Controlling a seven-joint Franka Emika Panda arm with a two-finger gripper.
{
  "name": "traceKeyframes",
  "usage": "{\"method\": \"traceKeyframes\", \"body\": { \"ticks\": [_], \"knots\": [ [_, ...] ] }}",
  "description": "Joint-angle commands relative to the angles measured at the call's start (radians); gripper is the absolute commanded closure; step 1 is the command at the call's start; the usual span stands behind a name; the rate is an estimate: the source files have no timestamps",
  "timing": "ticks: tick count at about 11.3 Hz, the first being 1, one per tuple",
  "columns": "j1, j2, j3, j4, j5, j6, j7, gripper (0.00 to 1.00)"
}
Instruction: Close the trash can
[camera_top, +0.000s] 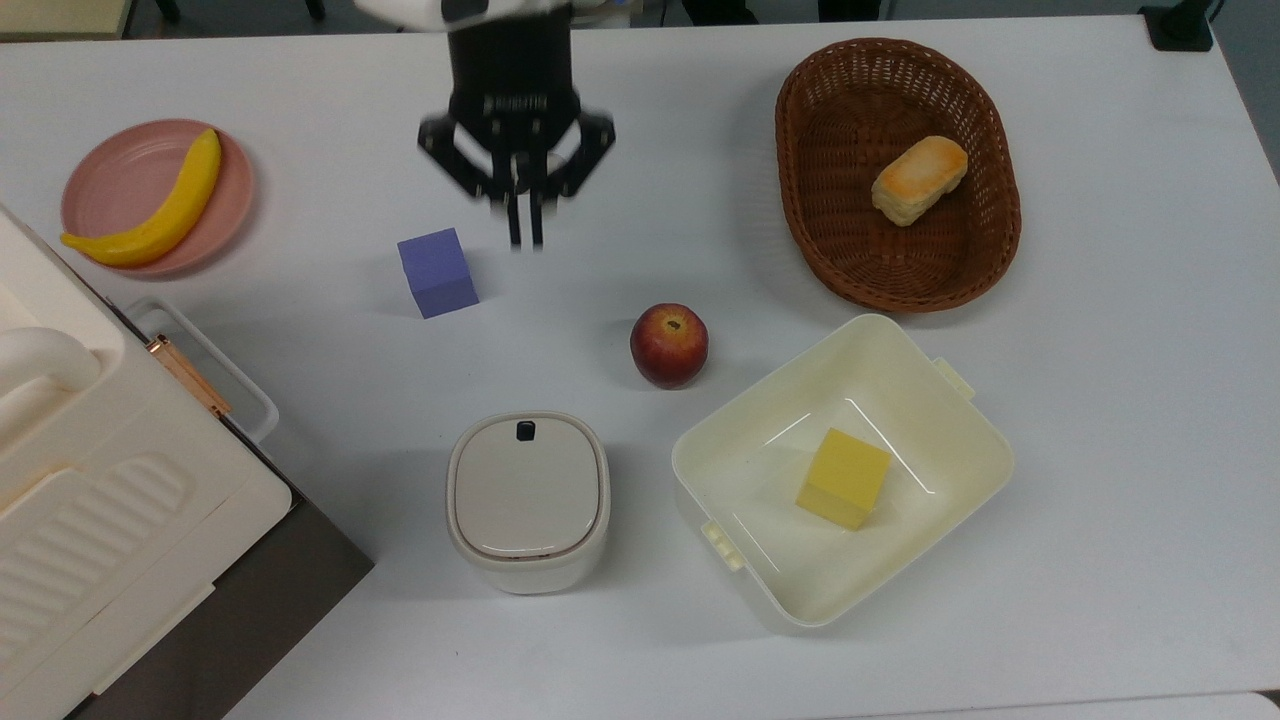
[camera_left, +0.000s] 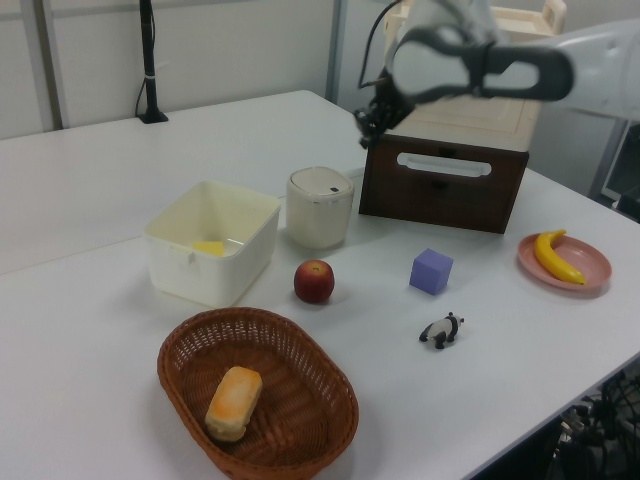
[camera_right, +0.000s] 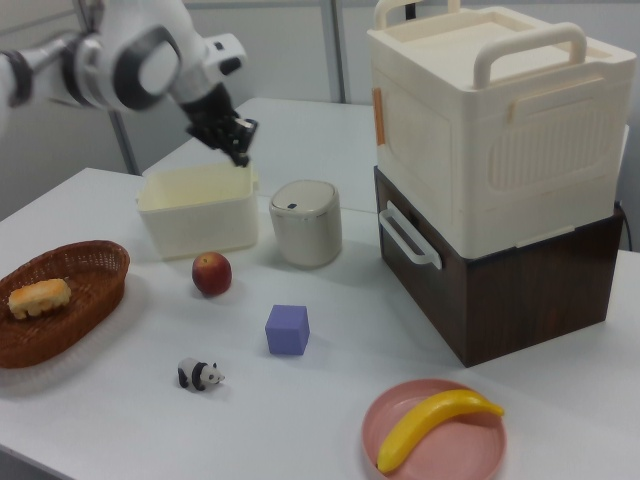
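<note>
Trash can: we see the small off-white plastic trash can (camera_top: 527, 500) upright on the white table (camera_top: 1100, 450), its beige-grey lid lying flat and shut.
Button: small black button (camera_top: 525, 430) on the lid's far edge in the top view.
Neighbours: cream square tub (camera_top: 950, 400) with a yellow block (camera_top: 843, 478) just beside the can at the top view's right; red apple (camera_top: 669, 345) near; purple cube (camera_top: 437, 272) farther off.
Gripper: we note the black two-finger gripper (camera_top: 525, 235) raised well apart from the can, fingers slightly apart, holding nothing.
</note>
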Motion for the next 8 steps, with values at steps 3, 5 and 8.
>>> {"method": "traceKeyframes", "body": {
  "ticks": [3, 5, 8],
  "knots": [
    [0.025, -0.151, -0.002, 0.011, 0.015, -0.519, -0.001, 0.00],
    [0.019, -0.157, -0.008, 0.028, 0.014, -0.556, 0.012, 0.00],
    [-0.021, -0.154, -0.017, 0.026, 0.026, -0.529, 0.050, 0.00]
  ]
}}
